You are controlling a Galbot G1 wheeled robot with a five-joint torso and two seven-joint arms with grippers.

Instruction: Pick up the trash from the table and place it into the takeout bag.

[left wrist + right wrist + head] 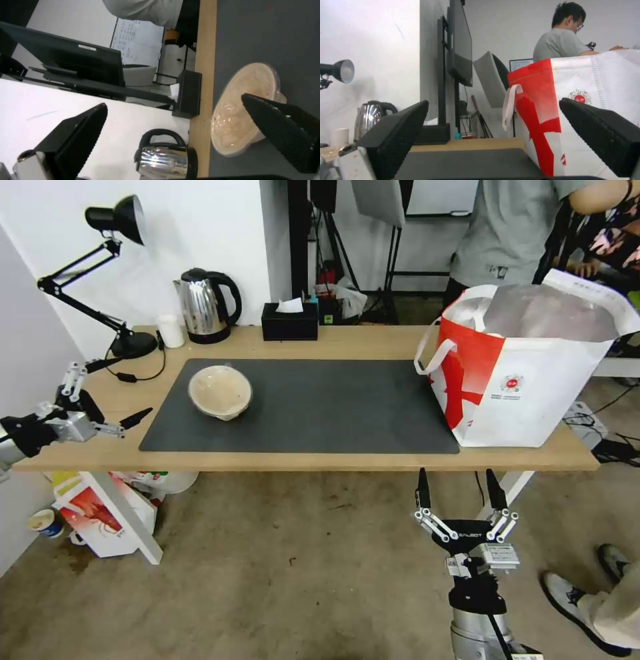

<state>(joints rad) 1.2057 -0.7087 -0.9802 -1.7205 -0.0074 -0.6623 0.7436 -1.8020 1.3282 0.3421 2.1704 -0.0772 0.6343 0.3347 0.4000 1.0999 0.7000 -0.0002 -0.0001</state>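
A clear plastic bowl with beige leftovers rests on the left part of the dark grey mat (320,407) on the light-wood table (347,343). The white and red takeout bag (527,367) (586,110) stands open at the table's right end, its silver lining showing. My left gripper (121,392) (173,110) hangs open over the table's left edge, turned on its side, a short way left of the bowl. In front of the table and higher than its top, my right gripper (458,490) (493,110) stands open, empty, fingers pointing up, near the bag's front.
At the back of the table stand a black desk lamp (100,280), a small white cup (171,331), a steel kettle (203,305) and a black tissue box (289,321). A red-and-white carton (93,513) sits on the floor under the left end. A person stands behind the bag.
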